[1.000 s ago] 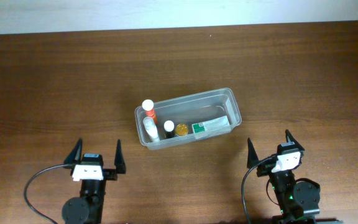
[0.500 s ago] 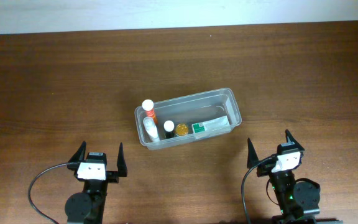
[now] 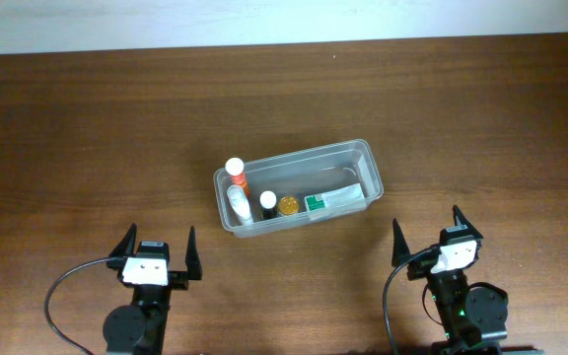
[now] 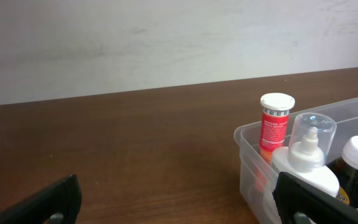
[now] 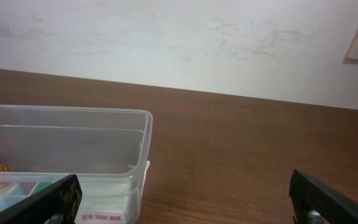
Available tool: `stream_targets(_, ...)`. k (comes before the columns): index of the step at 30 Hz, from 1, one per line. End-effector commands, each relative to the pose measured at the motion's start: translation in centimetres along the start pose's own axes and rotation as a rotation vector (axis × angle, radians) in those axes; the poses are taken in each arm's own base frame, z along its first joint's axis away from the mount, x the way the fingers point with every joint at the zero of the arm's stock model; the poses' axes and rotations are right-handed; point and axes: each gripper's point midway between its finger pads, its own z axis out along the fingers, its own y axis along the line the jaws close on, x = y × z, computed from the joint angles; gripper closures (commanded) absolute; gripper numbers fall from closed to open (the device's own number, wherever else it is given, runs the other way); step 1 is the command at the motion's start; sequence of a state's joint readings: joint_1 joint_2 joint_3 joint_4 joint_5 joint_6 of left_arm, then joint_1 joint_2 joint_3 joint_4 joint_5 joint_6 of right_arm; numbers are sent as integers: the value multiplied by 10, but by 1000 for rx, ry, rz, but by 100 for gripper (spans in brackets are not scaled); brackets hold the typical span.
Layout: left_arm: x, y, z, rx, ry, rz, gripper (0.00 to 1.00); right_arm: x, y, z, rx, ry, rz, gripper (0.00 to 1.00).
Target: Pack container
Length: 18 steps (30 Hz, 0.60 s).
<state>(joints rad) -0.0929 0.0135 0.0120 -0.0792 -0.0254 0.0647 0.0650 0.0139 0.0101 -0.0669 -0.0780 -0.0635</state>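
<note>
surface point(image 3: 87, 128): dark brown wood, pale wall along the far edge.

container point(image 3: 299, 157): clear tub, found upright near the middle of the surface, long side running left to right, right end turned slightly to the far side. it is placed farther out than both pincers and well apart from each.

contents, left to right:
- orange bottle point(image 3: 235, 170) with white cap, stood upright in the far left corner.
- white pump bottle point(image 3: 238, 205) with clear cap, just near of the orange one.
- dark bottle point(image 3: 268, 201) with white cap, stood beside it.
- small gold-topped jar point(image 3: 289, 206), set against the near wall.
- white-and-green carton point(image 3: 335, 199), laid flat along the near wall toward the right end.

left pincer point(image 3: 160, 235): seen at the near left, fingers spread wide, nothing held, nothing touched.

right pincer point(image 3: 425, 219): seen at the near right, fingers spread wide, nothing held.

left wrist view: the container's left end is seen at right, with the orange bottle behind the pump bottle. right wrist view: the container's right end is seen at left, with the carton inside.
</note>
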Motion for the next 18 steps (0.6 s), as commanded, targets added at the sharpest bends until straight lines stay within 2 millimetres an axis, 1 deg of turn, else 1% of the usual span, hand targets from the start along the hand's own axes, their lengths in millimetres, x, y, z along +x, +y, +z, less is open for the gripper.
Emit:
stream_targets(1, 0, 0, 0, 0, -2, 19, 1, 2, -3, 0, 16, 2, -3, 2)
stream_targets(18, 0, 0, 0, 0, -2, 19, 1, 2, -3, 0, 16, 2, -3, 2)
